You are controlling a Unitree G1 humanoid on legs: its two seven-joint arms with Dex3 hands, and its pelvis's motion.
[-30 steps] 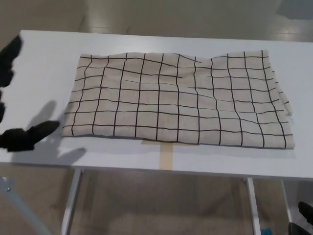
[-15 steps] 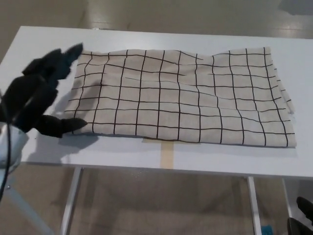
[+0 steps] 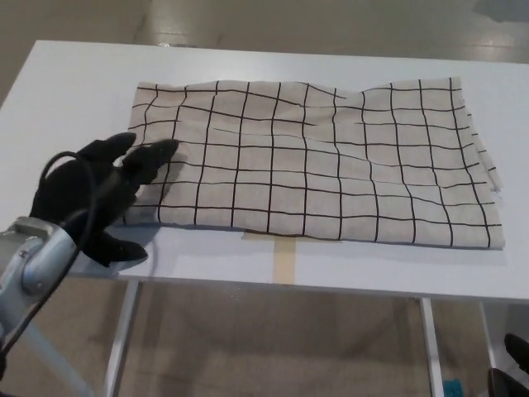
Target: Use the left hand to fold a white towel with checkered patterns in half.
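Observation:
A white towel [image 3: 314,161] with a black checkered grid lies spread flat across the white table [image 3: 74,91], slightly rumpled along its far edge. My left hand [image 3: 95,194] is over the towel's near left corner, two fingers [image 3: 153,155] reaching over the cloth and the thumb lower, by the table's front edge. Its fingers are apart and hold nothing. The silver forearm [image 3: 33,265] comes in from the lower left. Of my right hand only a dark bit [image 3: 508,372] shows at the bottom right corner, below the table.
A strip of tan tape [image 3: 283,258] sits on the table's front edge just below the towel's middle. White table legs [image 3: 124,331] stand beneath. Bare tabletop lies left of and behind the towel.
My left hand has come in from the far left and lowered to hover above the towel's near left corner. The towel has not moved; the camera shifted slightly.

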